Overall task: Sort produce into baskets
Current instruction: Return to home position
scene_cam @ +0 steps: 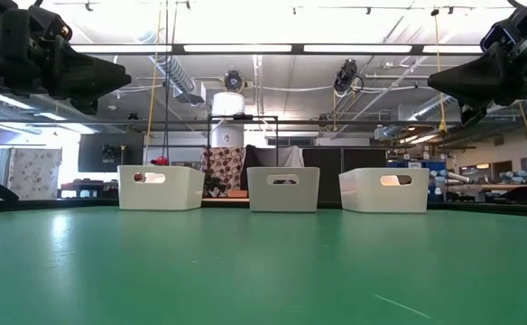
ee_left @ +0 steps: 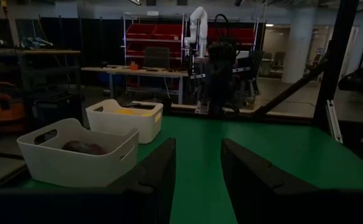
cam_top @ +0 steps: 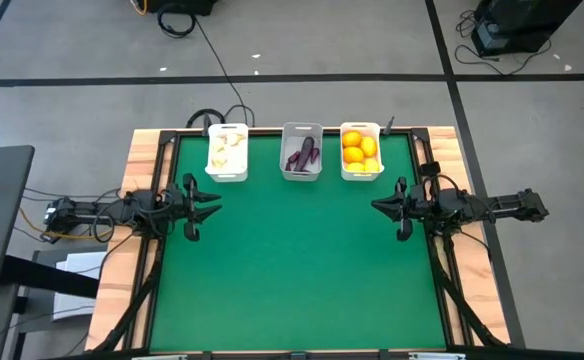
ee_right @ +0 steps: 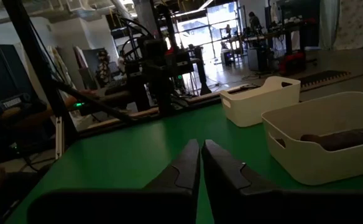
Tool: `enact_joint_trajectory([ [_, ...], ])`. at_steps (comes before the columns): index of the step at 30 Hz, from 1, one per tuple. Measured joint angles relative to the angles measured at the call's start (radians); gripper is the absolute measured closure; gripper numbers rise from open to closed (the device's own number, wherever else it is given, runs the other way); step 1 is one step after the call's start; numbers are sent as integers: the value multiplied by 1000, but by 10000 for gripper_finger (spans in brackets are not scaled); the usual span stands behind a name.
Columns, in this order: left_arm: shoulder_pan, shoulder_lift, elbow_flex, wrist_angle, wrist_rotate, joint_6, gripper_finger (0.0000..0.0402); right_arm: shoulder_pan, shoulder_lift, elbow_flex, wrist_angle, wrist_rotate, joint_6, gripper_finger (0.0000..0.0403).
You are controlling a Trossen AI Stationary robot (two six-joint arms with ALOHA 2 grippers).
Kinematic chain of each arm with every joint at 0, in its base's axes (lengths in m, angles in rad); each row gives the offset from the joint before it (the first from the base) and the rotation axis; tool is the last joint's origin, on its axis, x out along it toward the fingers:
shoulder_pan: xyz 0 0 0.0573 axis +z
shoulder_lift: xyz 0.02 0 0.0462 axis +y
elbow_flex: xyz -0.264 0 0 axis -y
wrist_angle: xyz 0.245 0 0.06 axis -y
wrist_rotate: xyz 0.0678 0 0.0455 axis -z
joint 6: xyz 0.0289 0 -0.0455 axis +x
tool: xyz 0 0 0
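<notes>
— Produce?
— Garlic [cam_top: 227,150], eggplants [cam_top: 302,156], citrus [cam_top: 360,150]: one basket each, table's [cam_top: 292,270] far edge.
— Arms?
— Left gripper [cam_top: 215,200] fingers apart, right gripper [cam_top: 376,207] fingers together; both empty. Sorting seems finished; only parking at home remains.

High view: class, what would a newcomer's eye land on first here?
Three bins line the green table's far edge: garlic in the left bin, eggplants in the middle bin, bright citrus in the right bin. The left tool, open, and right tool, shut, sit at either side.
</notes>
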Motion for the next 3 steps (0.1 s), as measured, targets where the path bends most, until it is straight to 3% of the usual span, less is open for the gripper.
enact_joint_trajectory([
  [3, 0, 0, 0, 0, 0, 0, 270, 0, 0, 0, 0, 0, 0, 369],
])
